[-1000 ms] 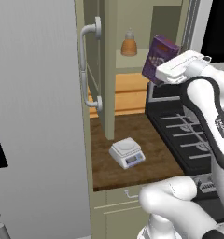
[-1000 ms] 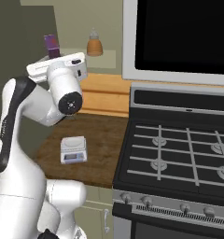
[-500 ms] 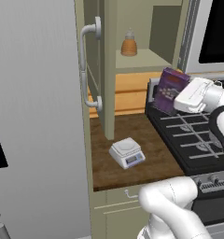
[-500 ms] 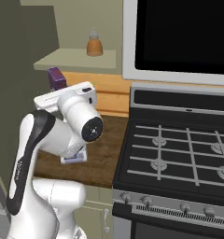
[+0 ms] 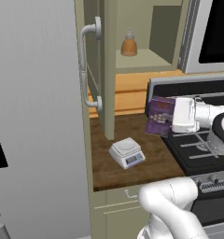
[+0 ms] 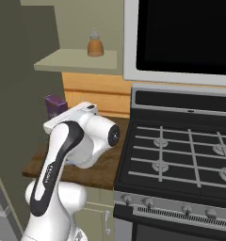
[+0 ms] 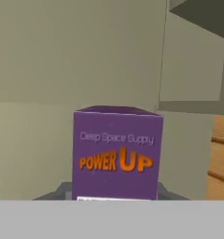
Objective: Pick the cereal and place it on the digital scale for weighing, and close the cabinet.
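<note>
base views: behind, flanking, sharing counter (image 5: 132,175) | hand view: close on cereal (image 7: 116,154)

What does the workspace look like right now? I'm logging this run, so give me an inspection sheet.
Surface: brown wooden counter between cabinet and stove.
Job's things: cereal held in the air over the counter's right side, not on the digital scale; the scale's platform is bare; cabinet door stands open.
Clutter: orange-brown bottle on the cabinet shelf.
Grippers: claw shut on the cereal.
Cables: nothing seen.
Surroundings: black gas stove, microwave above it, grey fridge at left.
</note>
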